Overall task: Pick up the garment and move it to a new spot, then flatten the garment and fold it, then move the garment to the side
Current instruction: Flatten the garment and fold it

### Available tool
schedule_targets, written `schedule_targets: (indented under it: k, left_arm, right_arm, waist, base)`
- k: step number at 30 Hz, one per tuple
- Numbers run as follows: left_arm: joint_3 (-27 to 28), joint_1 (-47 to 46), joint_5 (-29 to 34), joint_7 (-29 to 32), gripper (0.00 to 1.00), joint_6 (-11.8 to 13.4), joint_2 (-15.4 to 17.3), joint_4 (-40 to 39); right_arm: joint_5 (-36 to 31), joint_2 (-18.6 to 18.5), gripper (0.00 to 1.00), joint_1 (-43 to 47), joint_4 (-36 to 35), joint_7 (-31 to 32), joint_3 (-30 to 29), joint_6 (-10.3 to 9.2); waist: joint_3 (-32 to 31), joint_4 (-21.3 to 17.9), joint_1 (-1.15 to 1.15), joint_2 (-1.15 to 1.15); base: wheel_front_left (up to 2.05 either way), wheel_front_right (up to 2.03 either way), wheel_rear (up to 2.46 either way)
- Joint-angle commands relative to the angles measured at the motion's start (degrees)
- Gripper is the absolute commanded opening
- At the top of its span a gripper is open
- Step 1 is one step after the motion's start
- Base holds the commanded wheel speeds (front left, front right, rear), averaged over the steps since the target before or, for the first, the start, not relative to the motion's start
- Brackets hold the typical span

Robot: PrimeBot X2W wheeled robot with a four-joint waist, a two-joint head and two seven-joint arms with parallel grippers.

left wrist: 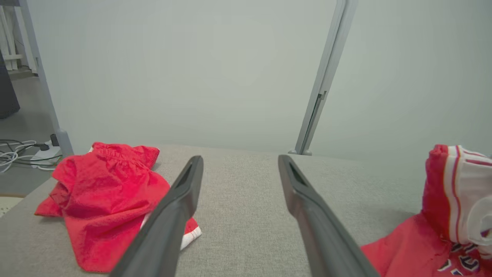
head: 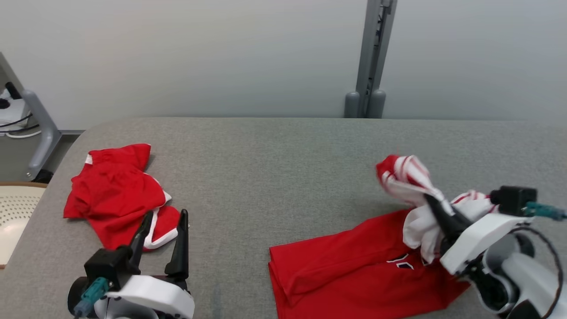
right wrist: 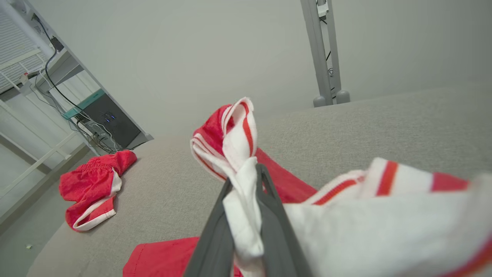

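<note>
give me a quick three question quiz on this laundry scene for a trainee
1. Fill in: in the head view the red shorts lie on the table towards its ___ end.
2. True or false: the left gripper is shut on the shorts.
3. The right gripper grips: A the white striped fabric of the jersey, B the shorts, C nothing.
Key: 1 left; 2 false; 3 A.

shorts (head: 113, 195) L on table (head: 266, 155), jersey (head: 354, 270) R

Garment (head: 345, 270) red, white striped trim; shorts (head: 110, 195) red; table (head: 266, 155) grey.
</note>
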Motion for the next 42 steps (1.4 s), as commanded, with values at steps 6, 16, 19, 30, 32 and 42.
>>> schedule_targets:
  k: [6, 16, 19, 30, 32, 42]
  left_arm:
    - [6.3, 4.2, 9.6, -0.2, 1.00, -2.1, -3.8, -1.8]
    - [12.0, 7.5, 16.6, -0.2, 1.00, -7.8, -10.4, 0.1]
    - [13.5, 7.3, 17.9, -0.2, 1.00, -9.3, -11.4, 1.0]
    - [17.2, 7.3, 20.9, -0.3, 1.00, -12.6, -13.5, 2.7]
    - [17.9, 7.6, 21.2, -0.2, 1.00, -13.1, -13.8, 2.9]
    - [20.4, 7.4, 22.6, -0.2, 1.00, -14.8, -15.4, 3.0]
  right_arm:
    - [-3.3, 5.0, 0.00, 4.7, -2.3, 4.3, -2.4, 0.04]
    - [-7.3, 15.0, 0.00, 8.1, -0.5, 9.1, -5.9, 0.04]
    - [-8.7, 17.5, 0.00, 8.4, 0.1, 10.0, -6.2, 0.04]
    - [-12.2, 21.1, 1.00, 9.1, 1.4, 11.4, -8.4, 0.04]
    - [-12.0, 21.3, 1.00, 9.3, -0.4, 11.5, -8.7, 0.04]
    - [-8.8, 17.6, 1.00, 11.9, -19.1, 11.4, -14.9, 0.04]
  waist:
    - [-0.2, 3.8, 0.00, 0.00]
    - [0.3, 8.3, 0.00, 0.00]
    - [0.4, 9.2, 0.00, 0.00]
    - [0.6, 9.6, 0.00, 0.00]
    - [0.6, 8.8, 0.00, 0.00]
    - [0.6, 3.3, 0.00, 0.00]
  base:
    - [0.00, 0.00, 0.00]
    - [0.00, 0.00, 0.00]
    - [0.00, 0.00, 0.00]
    - [0.00, 0.00, 0.00]
    - [0.00, 0.00, 0.00]
    - [0.00, 0.00, 0.00]
